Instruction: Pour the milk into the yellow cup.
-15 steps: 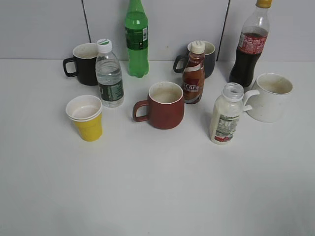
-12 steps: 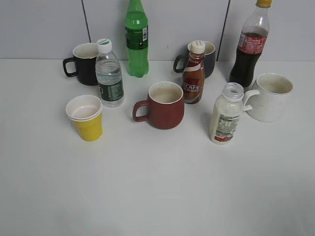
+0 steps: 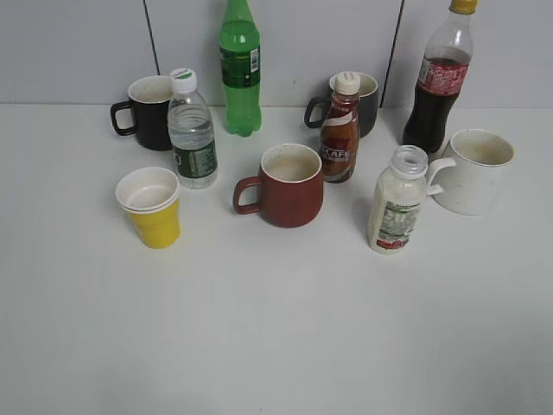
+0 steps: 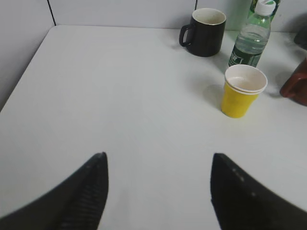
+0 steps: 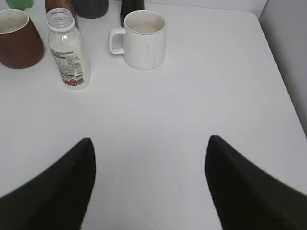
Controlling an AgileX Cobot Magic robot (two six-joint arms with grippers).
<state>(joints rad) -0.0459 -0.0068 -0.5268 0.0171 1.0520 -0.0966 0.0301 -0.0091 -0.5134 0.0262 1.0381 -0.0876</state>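
The milk bottle (image 3: 397,202), clear plastic, capless, with a white label and red mark, stands upright at the right of the table; it also shows in the right wrist view (image 5: 68,50). The yellow cup (image 3: 153,207), white inside, stands at the left; the left wrist view shows it too (image 4: 242,90). My left gripper (image 4: 158,158) is open and empty, well short of the cup. My right gripper (image 5: 149,141) is open and empty, short of the milk bottle. Neither gripper appears in the exterior view.
A dark-red mug (image 3: 288,185) stands in the middle, a water bottle (image 3: 192,131) and black mug (image 3: 147,111) at the back left. A green bottle (image 3: 240,67), coffee bottle (image 3: 340,129), dark mug (image 3: 364,102), cola bottle (image 3: 440,79) and white mug (image 3: 474,170) stand behind and right.
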